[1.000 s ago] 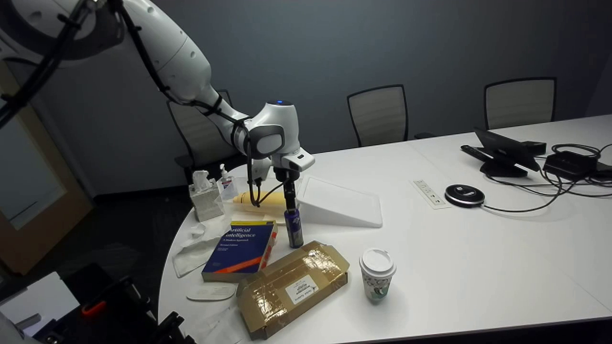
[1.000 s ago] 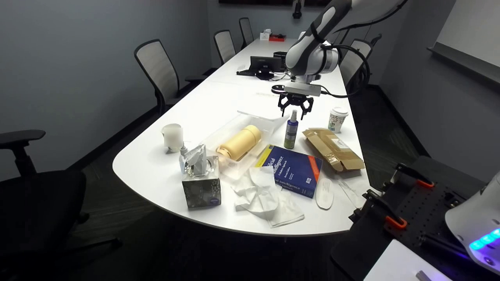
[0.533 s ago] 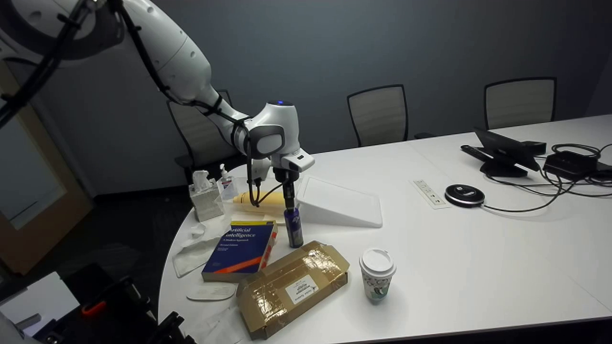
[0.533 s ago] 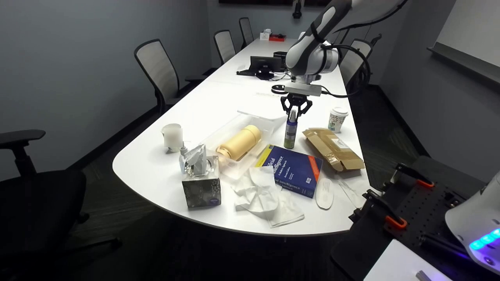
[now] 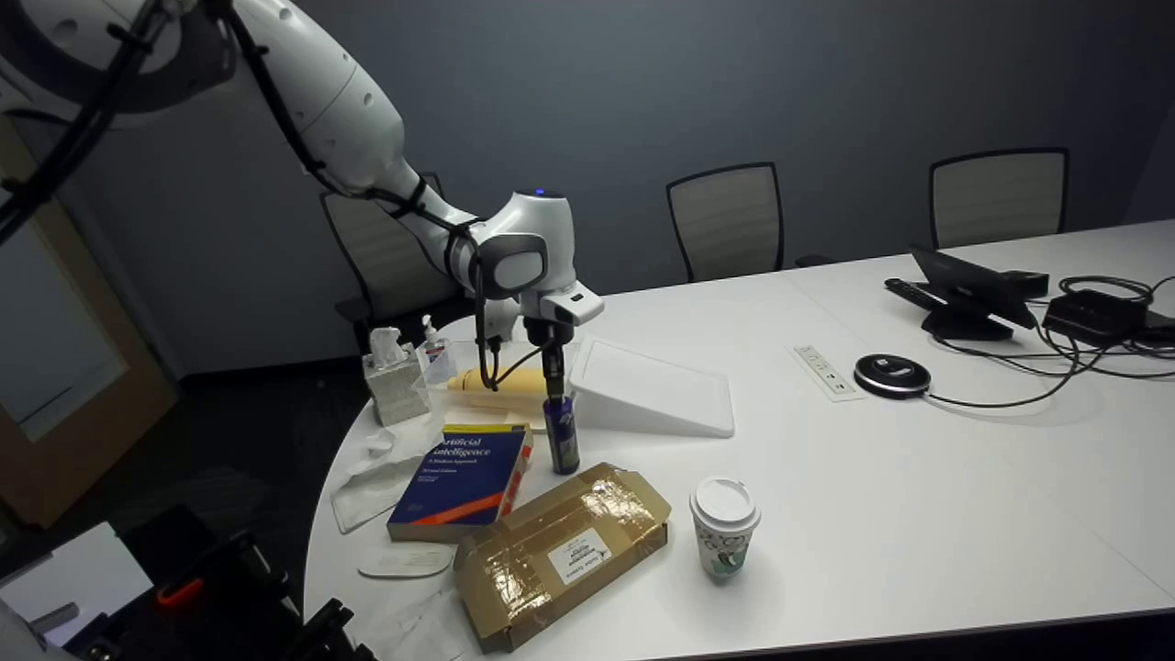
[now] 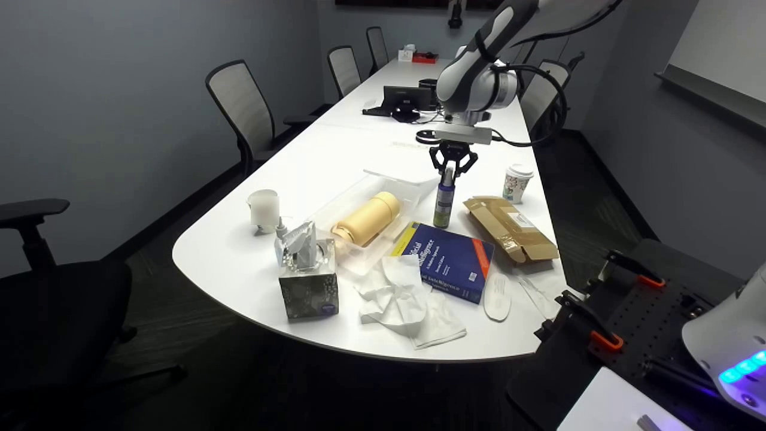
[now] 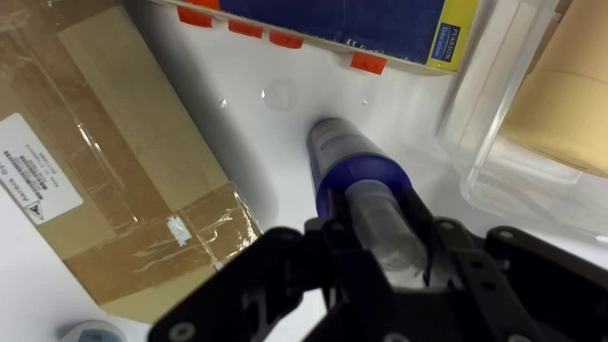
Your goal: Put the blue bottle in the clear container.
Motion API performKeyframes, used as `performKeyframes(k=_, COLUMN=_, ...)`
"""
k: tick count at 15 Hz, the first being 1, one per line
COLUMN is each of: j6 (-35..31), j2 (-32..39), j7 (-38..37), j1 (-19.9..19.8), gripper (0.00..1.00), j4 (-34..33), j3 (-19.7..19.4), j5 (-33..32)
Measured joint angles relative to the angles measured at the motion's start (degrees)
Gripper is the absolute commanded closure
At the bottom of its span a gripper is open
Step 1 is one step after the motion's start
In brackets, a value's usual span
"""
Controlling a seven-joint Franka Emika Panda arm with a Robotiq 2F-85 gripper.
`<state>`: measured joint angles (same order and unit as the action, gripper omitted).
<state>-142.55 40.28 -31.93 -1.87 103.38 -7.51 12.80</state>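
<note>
The blue bottle (image 5: 562, 442), slim with a pale see-through cap, shows in both exterior views and stands about upright between book and cardboard box. My gripper (image 6: 449, 175) has come down over it from above. In the wrist view the black fingers (image 7: 336, 202) press the cap from both sides, just above the blue shoulder (image 7: 368, 168). Whether the bottle's base touches the table, I cannot tell. The clear container (image 7: 491, 126), a see-through plastic box, lies beside the bottle, to its right in the wrist view. A yellow bottle (image 6: 368, 216) lies in it.
A thick blue book (image 6: 449, 260) and an open cardboard box (image 5: 560, 551) flank the blue bottle closely. A white slanted panel (image 5: 656, 386) rises by the clear container. Also on the table are a lidded paper cup (image 5: 723, 532), a tissue box (image 6: 308, 290) and crumpled tissues (image 6: 398, 299).
The jaws have gone from wide apart around the cap to pressed against it. In the last half second the hand has moved slightly, and the bottle has shifted a little with it.
</note>
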Motion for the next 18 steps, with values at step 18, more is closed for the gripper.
performKeyframes(k=18, j6=17.12, j2=-15.52, j7=1.46, j1=11.29, gripper=0.92, j4=-6.21, j3=6.69, j5=-9.85)
